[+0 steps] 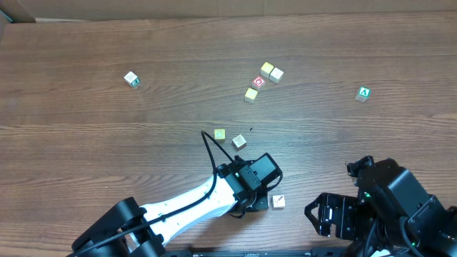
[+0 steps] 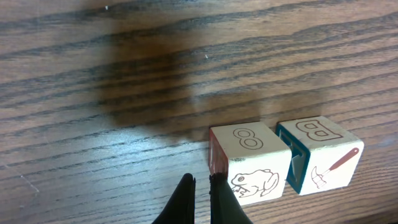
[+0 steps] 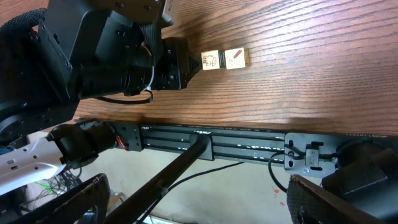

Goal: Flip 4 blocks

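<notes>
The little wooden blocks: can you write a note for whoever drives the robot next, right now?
Left pincer: shut, empty, tips at the side of the pale wooden cube with a frog and an 8.
Right pincer: open, empty, away from the blocks.
Blocks: frog cube sits right beside the pale cube with a red-orange hammer; the yellow-faced cube and another pale cube lie farther out.
Done: cannot tell which are flipped.
Left: check, then flip the rest.

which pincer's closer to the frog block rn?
Left. The left pincer is shut, with its tips right beside the frog block. The right pincer is open, off to the block's right and clearly apart from it.
</notes>
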Tool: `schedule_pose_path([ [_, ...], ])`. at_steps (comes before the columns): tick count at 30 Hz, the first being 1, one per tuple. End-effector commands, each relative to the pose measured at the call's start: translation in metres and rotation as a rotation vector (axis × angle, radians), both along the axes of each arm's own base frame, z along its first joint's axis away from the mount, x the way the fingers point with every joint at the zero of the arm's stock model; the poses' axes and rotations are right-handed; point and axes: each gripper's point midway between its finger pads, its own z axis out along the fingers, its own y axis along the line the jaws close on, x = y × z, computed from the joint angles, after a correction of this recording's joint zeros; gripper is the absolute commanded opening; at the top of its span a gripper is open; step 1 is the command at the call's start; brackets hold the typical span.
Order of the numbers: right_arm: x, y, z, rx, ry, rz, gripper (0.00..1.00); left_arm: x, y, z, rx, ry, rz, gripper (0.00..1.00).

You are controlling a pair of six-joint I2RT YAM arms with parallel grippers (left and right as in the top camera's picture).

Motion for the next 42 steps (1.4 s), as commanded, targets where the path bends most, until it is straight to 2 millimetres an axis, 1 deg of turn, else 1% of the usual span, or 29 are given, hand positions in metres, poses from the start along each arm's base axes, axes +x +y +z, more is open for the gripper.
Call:
schedule_pose_path([
  [1,0.0,0.001,0.008,0.02,-0.027,0.01,0.91,-0.003,0.0,-0.003,0.0,0.016,0.002,0.04],
  [18,0.0,0.001,0.008,0.021,-0.026,0.009,0.92,-0.007,-0.004,-0.002,-0.017,0.034,-0.006,0.04],
  [25,0.0,0.001,0.008,0.02,-0.026,0.009,0.92,-0.013,-0.008,-0.002,-0.018,0.029,-0.031,0.04],
  [32,0.0,0.001,0.008,0.023,-0.024,0.011,0.92,-0.012,-0.008,-0.002,-0.02,0.027,-0.031,0.04],
  [42,-0.001,0.002,0.008,0.025,-0.022,0.013,0.92,0.003,0.003,-0.003,0.005,0.003,0.016,0.04],
])
